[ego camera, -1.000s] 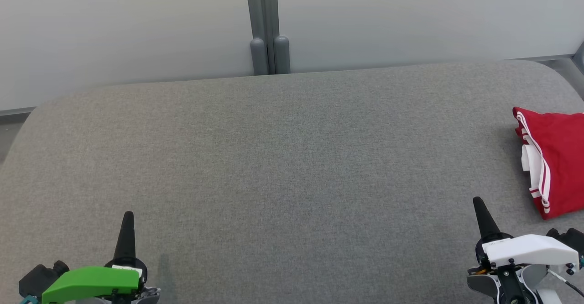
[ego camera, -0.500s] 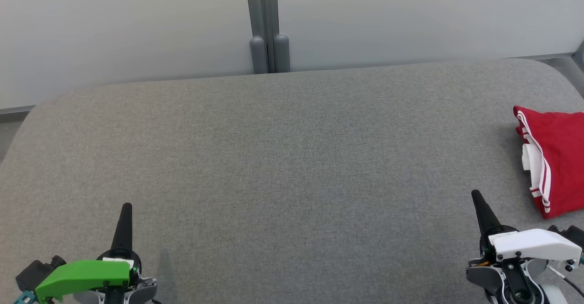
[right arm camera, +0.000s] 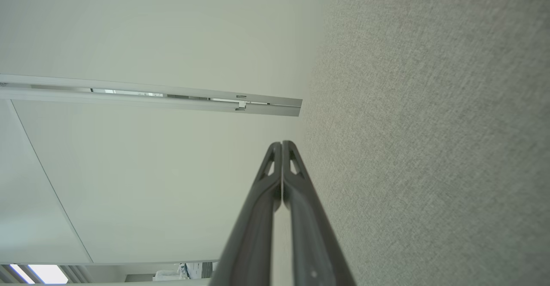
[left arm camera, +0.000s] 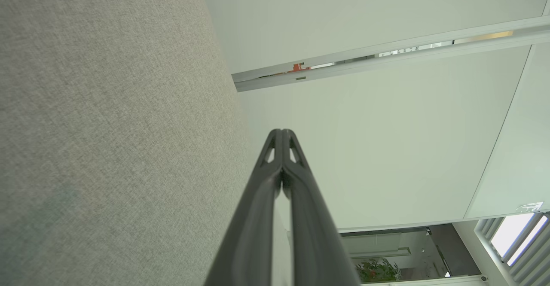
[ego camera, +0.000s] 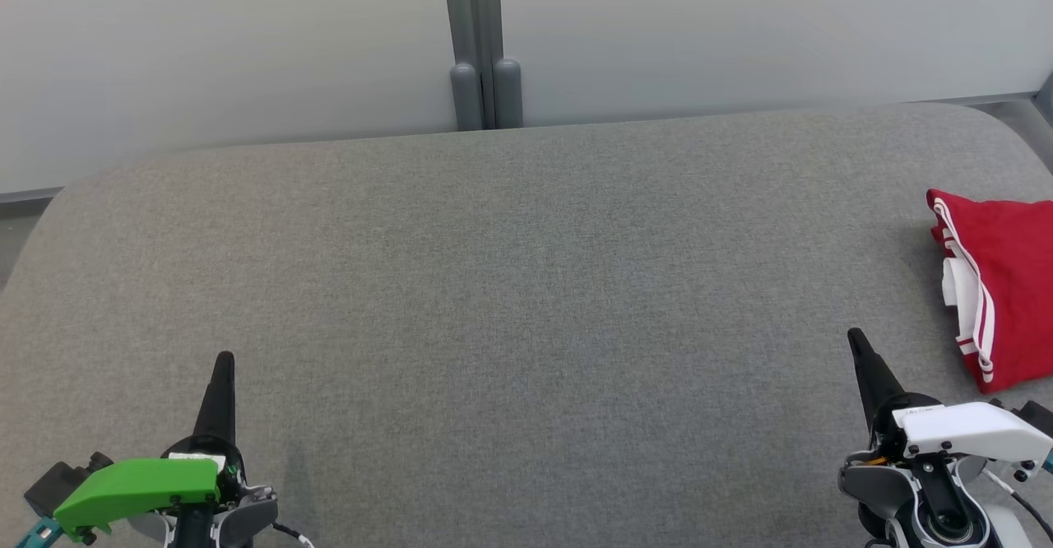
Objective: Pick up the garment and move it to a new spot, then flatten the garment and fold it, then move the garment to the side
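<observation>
The counter [ego camera: 526, 285] is covered in grey woven cloth, matt and slightly coarse. The left pincer [ego camera: 224, 360] has dark plastic fingers [left arm camera: 258, 217], smooth with a faint sheen, below a smooth green plastic cover [ego camera: 136, 489]. The right pincer [ego camera: 857, 338] has the same fingers with a white plastic cover [ego camera: 971, 431]. To the right of the right pincer, the red garment [ego camera: 1016, 285] is soft matt cloth with white trim. Beyond both pincers' tips, the wall panels [ego camera: 247, 38] look smooth and satin, and the grey post [ego camera: 477, 38] looks like painted metal.

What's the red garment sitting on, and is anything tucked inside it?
The red garment lies on the grey padded surface. A white layer peeks out between its striped edges. Anything deeper inside or beneath is covered; its right part runs out of frame.
</observation>
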Motion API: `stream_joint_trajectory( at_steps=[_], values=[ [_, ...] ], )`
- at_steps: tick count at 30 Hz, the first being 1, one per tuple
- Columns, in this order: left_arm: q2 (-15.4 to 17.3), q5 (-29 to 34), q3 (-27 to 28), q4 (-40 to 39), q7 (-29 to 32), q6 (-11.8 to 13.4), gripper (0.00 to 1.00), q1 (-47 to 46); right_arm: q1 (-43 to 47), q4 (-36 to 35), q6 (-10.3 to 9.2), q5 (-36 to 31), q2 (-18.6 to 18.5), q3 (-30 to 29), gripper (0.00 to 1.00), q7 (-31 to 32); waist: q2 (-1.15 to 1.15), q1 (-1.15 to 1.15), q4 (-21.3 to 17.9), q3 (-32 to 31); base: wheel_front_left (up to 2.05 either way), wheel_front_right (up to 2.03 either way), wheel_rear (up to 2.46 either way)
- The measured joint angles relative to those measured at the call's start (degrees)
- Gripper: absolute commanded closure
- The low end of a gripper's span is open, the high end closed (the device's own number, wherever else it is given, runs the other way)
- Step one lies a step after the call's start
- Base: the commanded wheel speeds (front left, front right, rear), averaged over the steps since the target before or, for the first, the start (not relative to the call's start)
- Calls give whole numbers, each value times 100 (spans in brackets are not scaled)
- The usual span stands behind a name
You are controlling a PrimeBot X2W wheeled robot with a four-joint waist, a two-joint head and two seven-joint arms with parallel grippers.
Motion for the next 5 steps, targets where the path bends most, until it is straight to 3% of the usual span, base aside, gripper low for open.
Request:
stream_joint_trajectory(
  at_steps=[5],
  values=[
    [0, -202, 21, -2, 55, 0, 100, -15, -8, -13, 0, 237, -1, -8, 100, 63, 0, 0, 0, 9, 0, 0, 0]
  ],
)
